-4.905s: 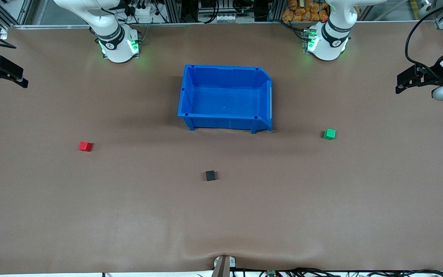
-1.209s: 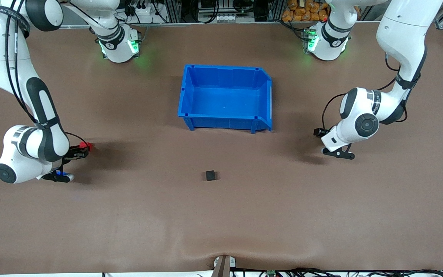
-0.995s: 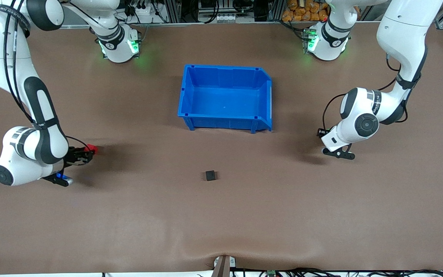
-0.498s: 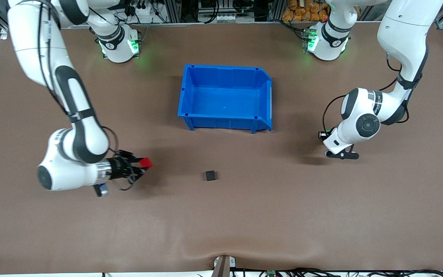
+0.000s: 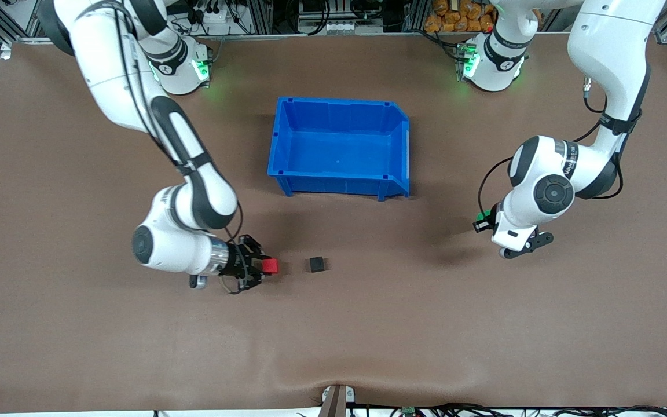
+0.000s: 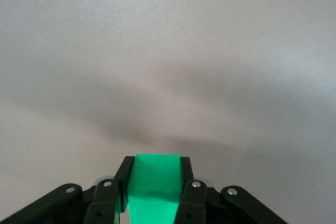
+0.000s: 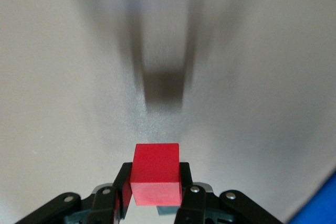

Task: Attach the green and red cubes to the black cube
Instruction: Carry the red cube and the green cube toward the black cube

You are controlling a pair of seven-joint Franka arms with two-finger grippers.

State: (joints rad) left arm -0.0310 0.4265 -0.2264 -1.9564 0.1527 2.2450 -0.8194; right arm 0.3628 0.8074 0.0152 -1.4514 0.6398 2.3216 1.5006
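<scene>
Right gripper (image 5: 259,267) clamped on small bright red cube (image 5: 270,266), just beside small matte black cube (image 5: 316,264) on brown table (image 5: 368,324). Left gripper (image 5: 482,220) clamps small bright green cube (image 6: 155,182), well apart. Best approach: keep red face square to the black cube, press gently.

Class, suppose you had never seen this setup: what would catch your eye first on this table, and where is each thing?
The big blue bin dominates mid-table, between the arms' bases. Nearer the front camera, the right gripper holds the red cube close beside the black cube, not touching it. Toward the left arm's end of the table, the left gripper is shut on the green cube.
</scene>
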